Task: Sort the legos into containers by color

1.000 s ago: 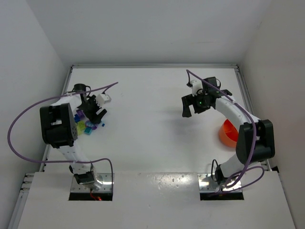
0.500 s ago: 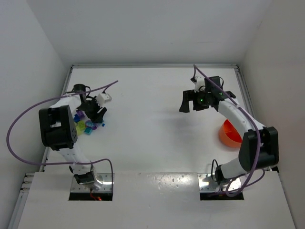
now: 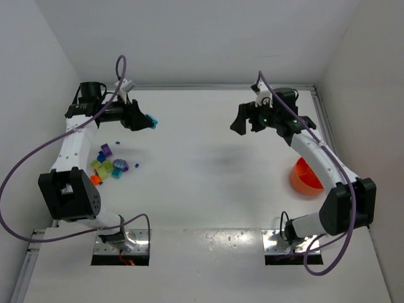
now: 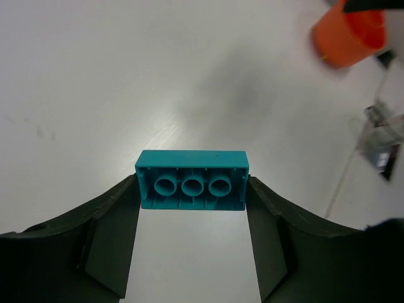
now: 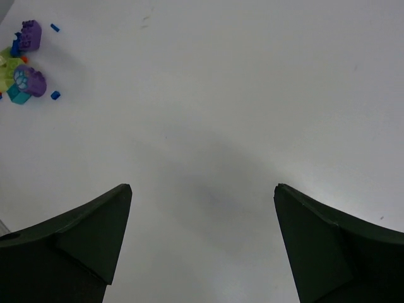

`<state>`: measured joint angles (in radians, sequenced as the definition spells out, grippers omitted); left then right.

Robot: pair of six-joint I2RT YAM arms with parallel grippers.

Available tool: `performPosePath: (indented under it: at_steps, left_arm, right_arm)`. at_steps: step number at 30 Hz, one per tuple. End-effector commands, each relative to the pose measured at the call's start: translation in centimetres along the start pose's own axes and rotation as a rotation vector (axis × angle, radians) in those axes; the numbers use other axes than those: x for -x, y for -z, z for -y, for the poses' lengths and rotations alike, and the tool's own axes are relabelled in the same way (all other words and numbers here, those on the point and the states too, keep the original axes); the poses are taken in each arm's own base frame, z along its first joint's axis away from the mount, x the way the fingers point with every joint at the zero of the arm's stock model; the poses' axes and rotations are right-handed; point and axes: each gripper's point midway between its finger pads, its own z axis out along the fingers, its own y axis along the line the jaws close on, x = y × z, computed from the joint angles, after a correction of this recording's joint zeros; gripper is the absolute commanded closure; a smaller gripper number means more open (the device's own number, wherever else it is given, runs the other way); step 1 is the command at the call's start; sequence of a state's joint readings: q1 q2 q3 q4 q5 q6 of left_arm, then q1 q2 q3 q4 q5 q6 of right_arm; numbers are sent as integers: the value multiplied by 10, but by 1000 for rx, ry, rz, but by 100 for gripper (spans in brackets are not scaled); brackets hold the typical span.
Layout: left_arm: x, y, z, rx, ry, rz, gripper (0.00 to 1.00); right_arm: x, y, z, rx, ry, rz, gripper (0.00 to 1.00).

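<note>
My left gripper (image 3: 148, 120) is lifted off the table at the far left and is shut on a teal lego brick (image 3: 152, 120). In the left wrist view the teal brick (image 4: 192, 180) sits crosswise between the two fingertips, its hollow underside toward the camera. The other legos (image 3: 107, 165), purple, yellow-green, orange, blue and teal, lie in a loose pile near the left edge, apart from the gripper. The orange bowl (image 3: 305, 177) with its containers stands at the right and shows again as the orange bowl (image 4: 347, 35). My right gripper (image 3: 243, 122) hangs open over bare table.
Low rails run along the table's left and right edges, with white walls beyond. The lego pile (image 5: 24, 69) shows at the top left of the right wrist view. A purple cable loops from each arm. The right arm's forearm passes over the bowl's right side.
My left gripper closed on the teal brick at the pile, then rose and swung toward the far side with it. The right gripper drifted slightly farther back and left, still open.
</note>
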<state>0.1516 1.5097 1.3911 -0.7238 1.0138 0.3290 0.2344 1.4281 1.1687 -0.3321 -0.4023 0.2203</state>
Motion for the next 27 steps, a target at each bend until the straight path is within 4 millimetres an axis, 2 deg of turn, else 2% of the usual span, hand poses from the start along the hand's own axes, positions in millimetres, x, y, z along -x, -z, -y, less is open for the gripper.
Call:
performPosePath:
  at_steps: [1, 2, 5, 6, 8, 11, 12, 13, 14, 15, 16, 18, 20, 21, 22, 23, 25, 26, 27]
  left_arm:
    - [21, -2, 36, -207, 258, 61, 74]
    - [22, -3, 39, -239, 287, 62, 75]
    - [19, -10, 46, -295, 380, 39, 77]
    - [14, -13, 46, -308, 412, 31, 77]
    - [10, -17, 49, -321, 468, 8, 77]
    - [5, -24, 56, -341, 500, -17, 82]
    - [2, -24, 57, -333, 510, -24, 82]
    - [1, -27, 60, -334, 505, -34, 82]
    - [1, -25, 72, -345, 489, -38, 82]
    - [0, -24, 72, -331, 485, -36, 82]
    - [0, -28, 75, -320, 460, -36, 82]
    - [-10, -32, 89, -331, 476, -53, 82]
    - [-21, -38, 97, -344, 483, -78, 82]
    - [-21, -38, 97, -344, 483, -78, 82]
    - [-25, -40, 100, -351, 490, -89, 82]
    - [-25, -40, 100, -351, 490, -89, 82]
    - [-27, -43, 100, -343, 477, -95, 82]
    - [-30, -43, 100, -343, 485, -100, 82]
    - [-31, -46, 102, -339, 481, -108, 82]
  right_arm:
    - [61, 17, -24, 52, 341, 243, 6]
    - [60, 17, -25, 65, 379, 267, 6]
    - [72, 19, -56, 166, 558, 395, 10]
    - [72, 23, -73, 238, 615, 424, 10]
    - [67, 22, -99, 335, 759, 477, 10]
    - [48, 16, -136, 494, 893, 500, 10]
    - [42, 12, -142, 522, 892, 489, 10]
    - [49, 13, -151, 537, 905, 503, 10]
    - [39, 4, -160, 574, 895, 470, 10]
    - [34, -1, -165, 584, 892, 457, 10]
    - [36, -3, -170, 587, 900, 466, 10]
    - [36, -7, -187, 603, 932, 497, 10]
    - [27, -15, -199, 633, 948, 476, 10]
    - [32, -15, -206, 645, 952, 480, 10]
    - [26, -24, -209, 660, 942, 449, 10]
    - [26, -25, -218, 680, 947, 446, 10]
    - [21, -33, -217, 668, 940, 427, 10]
    - [23, -30, -225, 682, 948, 437, 10]
    - [14, -35, -227, 689, 941, 410, 10]
